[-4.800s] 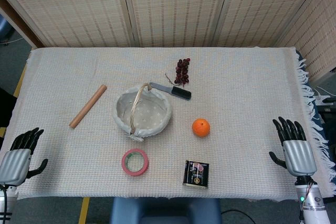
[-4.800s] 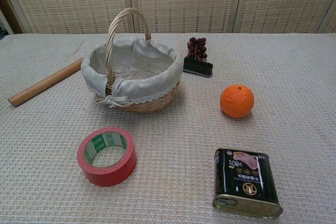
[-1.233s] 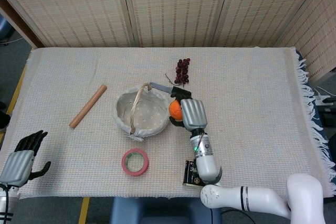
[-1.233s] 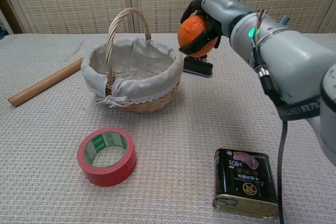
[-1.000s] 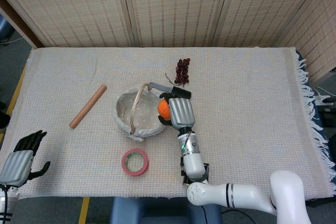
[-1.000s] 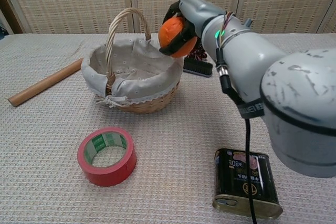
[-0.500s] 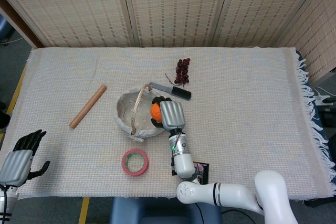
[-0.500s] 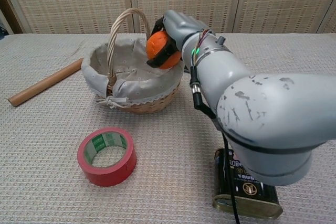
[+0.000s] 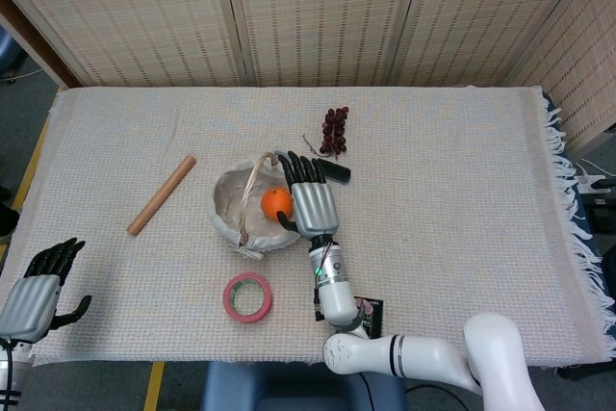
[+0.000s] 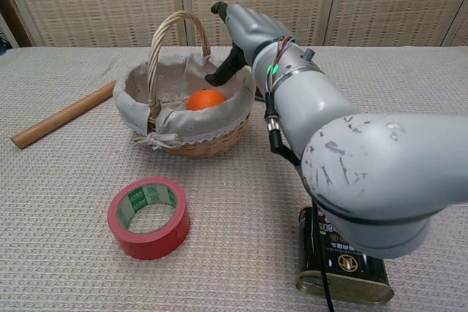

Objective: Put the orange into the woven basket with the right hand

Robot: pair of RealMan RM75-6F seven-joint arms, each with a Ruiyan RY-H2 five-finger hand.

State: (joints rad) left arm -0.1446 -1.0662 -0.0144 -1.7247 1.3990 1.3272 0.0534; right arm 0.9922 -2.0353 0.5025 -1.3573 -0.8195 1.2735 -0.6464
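The orange (image 9: 276, 202) (image 10: 204, 99) lies inside the woven basket (image 9: 229, 223) (image 10: 170, 131), on its pale cloth lining just right of the handle. My right hand (image 9: 310, 197) (image 10: 245, 33) hovers over the basket's right rim with its fingers spread and nothing in it. Its thumb points down toward the orange without touching it. My left hand (image 9: 37, 294) hovers at the near left corner of the table, fingers apart and holding nothing.
A wooden rod (image 9: 161, 194) (image 10: 61, 115) lies left of the basket. Red tape roll (image 9: 247, 296) (image 10: 149, 217) sits in front of it, a dark tin (image 10: 344, 257) at the front right. Grapes (image 9: 334, 130) and a black-bristled brush (image 9: 336, 171) lie behind my right hand.
My right hand carried the orange leftward over the basket, then spread its fingers and let it go. The orange dropped into the basket. The left hand stayed still.
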